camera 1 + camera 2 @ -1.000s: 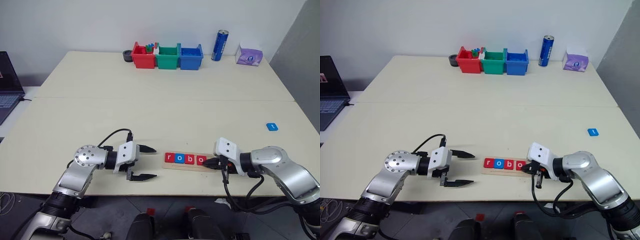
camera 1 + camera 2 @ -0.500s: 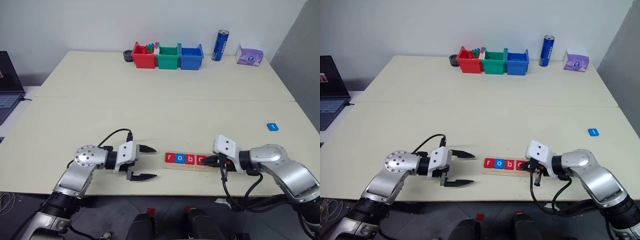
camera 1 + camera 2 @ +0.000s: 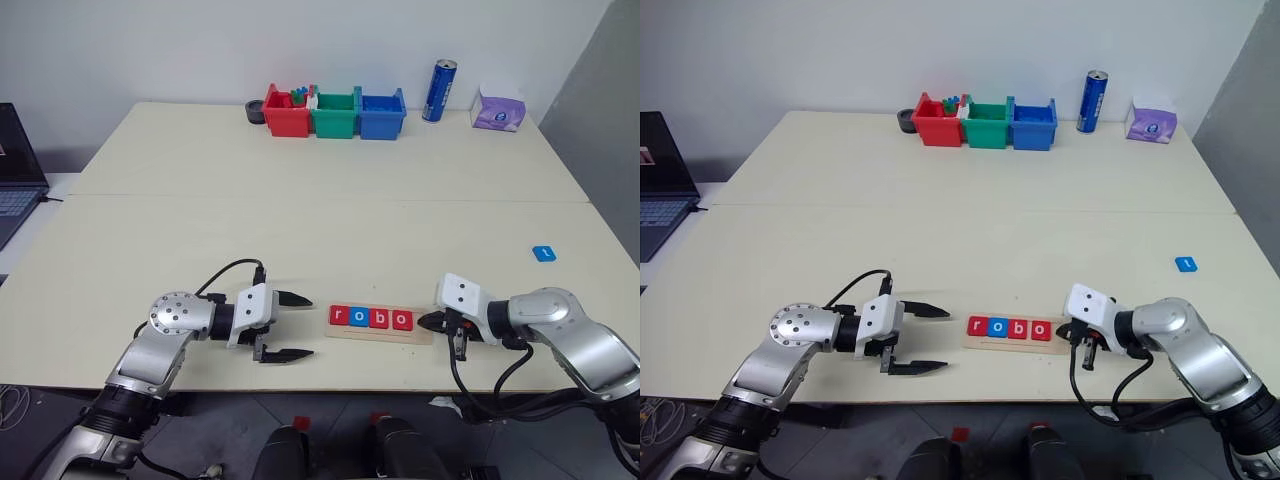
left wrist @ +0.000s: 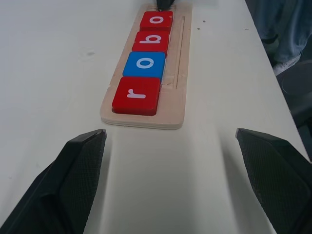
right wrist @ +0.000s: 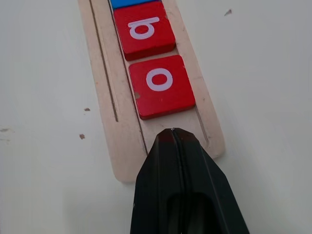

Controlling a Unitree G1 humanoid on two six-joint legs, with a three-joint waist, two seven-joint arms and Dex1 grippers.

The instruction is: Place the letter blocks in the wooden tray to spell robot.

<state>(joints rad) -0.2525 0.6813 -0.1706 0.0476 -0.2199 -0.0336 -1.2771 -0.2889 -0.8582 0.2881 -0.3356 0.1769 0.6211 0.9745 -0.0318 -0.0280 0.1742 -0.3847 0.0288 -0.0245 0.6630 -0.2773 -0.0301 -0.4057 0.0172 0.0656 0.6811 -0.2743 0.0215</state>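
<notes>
Clenched empty, right gripper (image 5: 174, 134) sat at the tray's (image 3: 424, 334) bare end slot, likely after nudging four blocks (image 3: 371, 318) snug, the fifth block (image 3: 543, 254) far off.

**Left jaws wide, right jaws closed, both arms low and pointing inward**

The left gripper (image 3: 288, 325) reaches in from the left with its forearm bent at the elbow, wrist turned so the two black fingers (image 4: 80, 168) point toward the right and slightly downward. Its jaws stand wide apart with nothing between them. The right gripper (image 3: 428, 321) comes in from the opposite side, angled downward and toward the left, its fingers (image 5: 183, 190) pressed together into a single dark wedge, holding nothing. The two sets of fingertips face each other, well apart.
</notes>
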